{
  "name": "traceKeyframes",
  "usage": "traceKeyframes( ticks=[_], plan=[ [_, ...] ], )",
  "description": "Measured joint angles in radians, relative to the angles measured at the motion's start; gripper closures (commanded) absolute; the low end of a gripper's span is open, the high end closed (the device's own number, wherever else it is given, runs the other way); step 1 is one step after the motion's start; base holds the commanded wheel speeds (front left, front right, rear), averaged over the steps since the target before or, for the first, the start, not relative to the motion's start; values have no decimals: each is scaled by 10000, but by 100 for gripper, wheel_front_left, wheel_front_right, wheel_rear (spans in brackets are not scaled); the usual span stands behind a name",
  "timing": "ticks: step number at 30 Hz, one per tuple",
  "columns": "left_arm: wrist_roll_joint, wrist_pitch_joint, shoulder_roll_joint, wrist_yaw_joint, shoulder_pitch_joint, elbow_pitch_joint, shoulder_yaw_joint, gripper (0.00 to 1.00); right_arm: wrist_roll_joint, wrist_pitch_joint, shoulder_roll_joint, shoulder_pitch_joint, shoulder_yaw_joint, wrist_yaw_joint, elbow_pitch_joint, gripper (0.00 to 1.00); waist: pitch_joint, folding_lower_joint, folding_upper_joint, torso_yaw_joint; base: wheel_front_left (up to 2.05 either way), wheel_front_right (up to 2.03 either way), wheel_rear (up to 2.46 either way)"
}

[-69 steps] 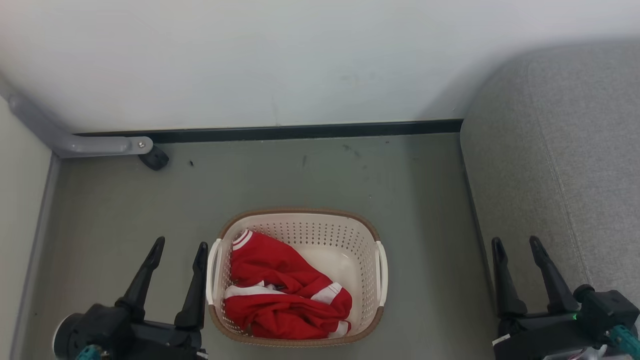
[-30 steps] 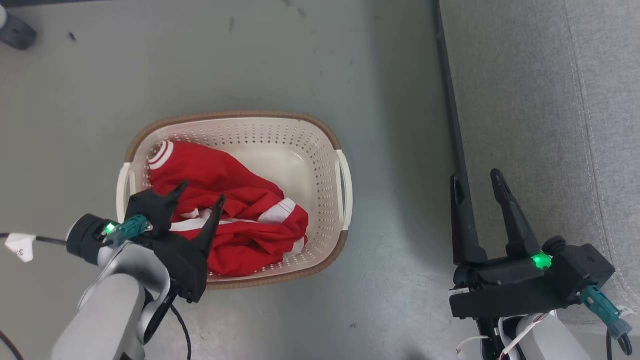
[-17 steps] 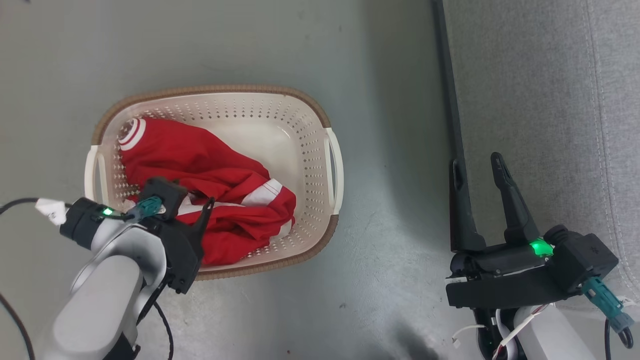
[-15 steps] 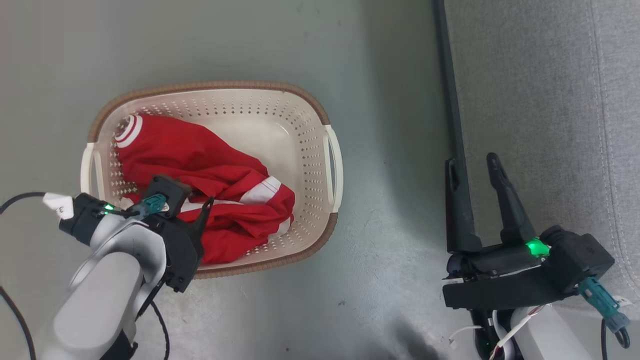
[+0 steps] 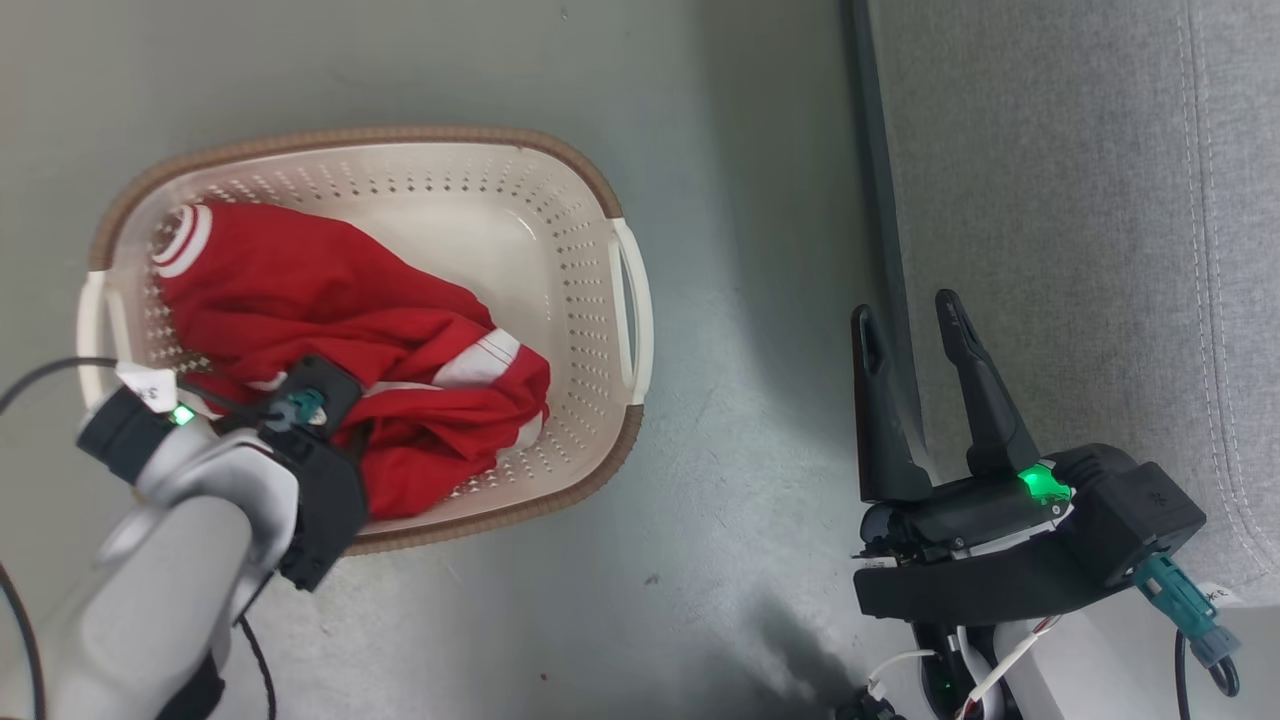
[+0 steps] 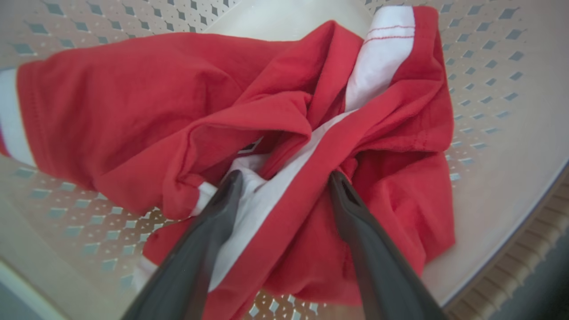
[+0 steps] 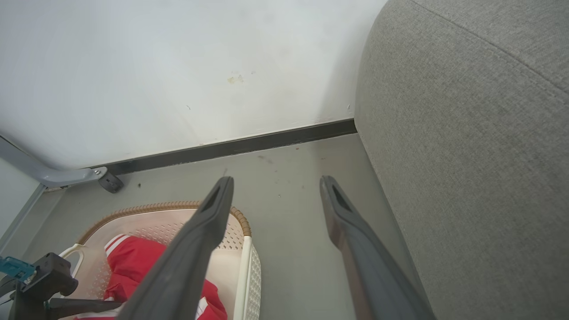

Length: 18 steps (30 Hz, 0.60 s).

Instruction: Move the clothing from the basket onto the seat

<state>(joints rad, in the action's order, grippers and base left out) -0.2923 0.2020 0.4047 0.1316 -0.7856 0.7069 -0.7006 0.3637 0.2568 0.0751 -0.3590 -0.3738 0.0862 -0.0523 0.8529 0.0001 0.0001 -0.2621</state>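
Observation:
The cream basket (image 5: 620, 300) with a brown rim stands on the floor at the left. In it lies the crumpled red clothing (image 5: 330, 320) with white stripes. My left gripper (image 6: 284, 182) is open, and both fingertips press down into the clothing (image 6: 186, 102), with a white-striped fold between them. In the head view its dark wrist housing (image 5: 315, 470) hangs over the basket's near left corner. My right gripper (image 5: 905, 335) is open and empty above the floor, beside the edge of the grey seat (image 5: 1060, 200). The right wrist view has the basket (image 7: 246, 262) at lower left and the seat (image 7: 466, 155) at right.
The basket stands on a grey-green floor (image 5: 740, 450). A white wall (image 7: 178, 66) with a dark skirting strip (image 7: 231, 146) runs behind the basket. A grey bracket with a black caster (image 7: 109, 182) sits at the wall's left end. Cables trail from both wrists.
The head camera has tipped down and closer. My left gripper has sunk into the clothing, its fingertips now at the folds, still in sight. The right gripper stays open beside the seat.

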Motion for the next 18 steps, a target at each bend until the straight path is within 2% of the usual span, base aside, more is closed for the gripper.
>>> traceKeyframes(
  ticks=[8, 16, 18],
  plan=[
    [-40, 176, 127, 0, -545, 445, -437, 0, -109, -2, -109, 16, -171, 0, -58, 0, 433, 0, -1, -264, 0, 0, 0],
    [6, 489, -63, 0, -1121, 930, -940, 0, -136, 0, -144, 16, -215, -31, -46, 0, 556, 0, -1, -391, 0, 0, 0],
    [4, 617, -134, 0, -1184, 1081, -966, 75, -136, -2, -148, 11, -213, -71, -44, 0, 555, 0, -1, -397, 0, 0, 0]
  ],
)
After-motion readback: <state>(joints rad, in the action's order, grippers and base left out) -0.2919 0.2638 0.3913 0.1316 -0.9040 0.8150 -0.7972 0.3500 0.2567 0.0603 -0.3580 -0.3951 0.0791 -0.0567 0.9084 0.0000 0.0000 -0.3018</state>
